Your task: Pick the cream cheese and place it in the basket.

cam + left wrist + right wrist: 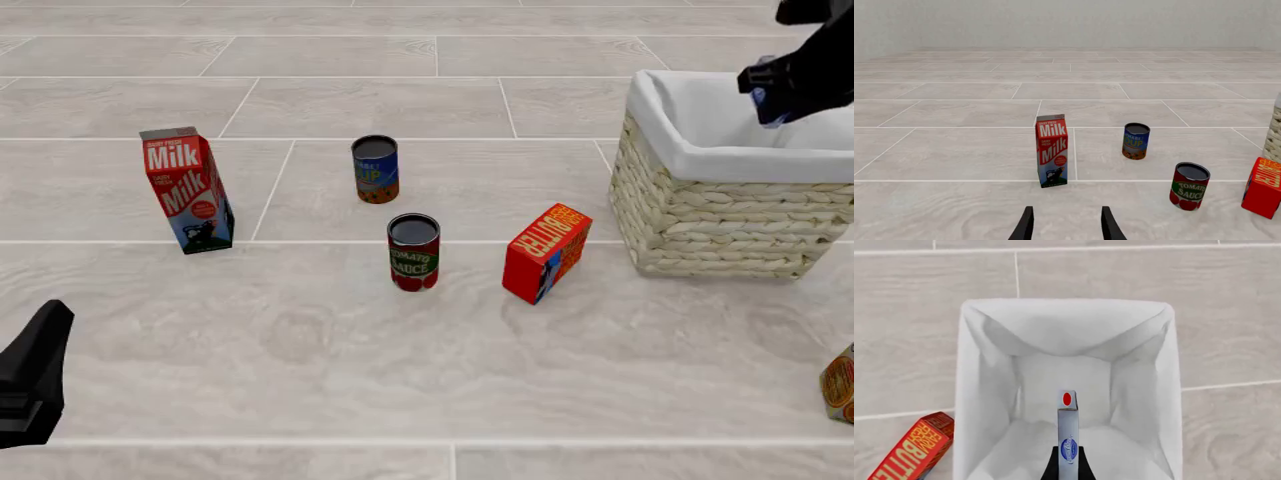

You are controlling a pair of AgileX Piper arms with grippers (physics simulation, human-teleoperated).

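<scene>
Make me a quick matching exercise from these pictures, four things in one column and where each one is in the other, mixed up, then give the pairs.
1. cream cheese
2. milk carton
3. butter box
4. left gripper

A. standing at the far left of the group
B. open, holding nothing
C. held by the right gripper over the basket
D. beside the basket, near the tomato sauce can

Pairs: 1-C, 2-A, 3-D, 4-B
</scene>
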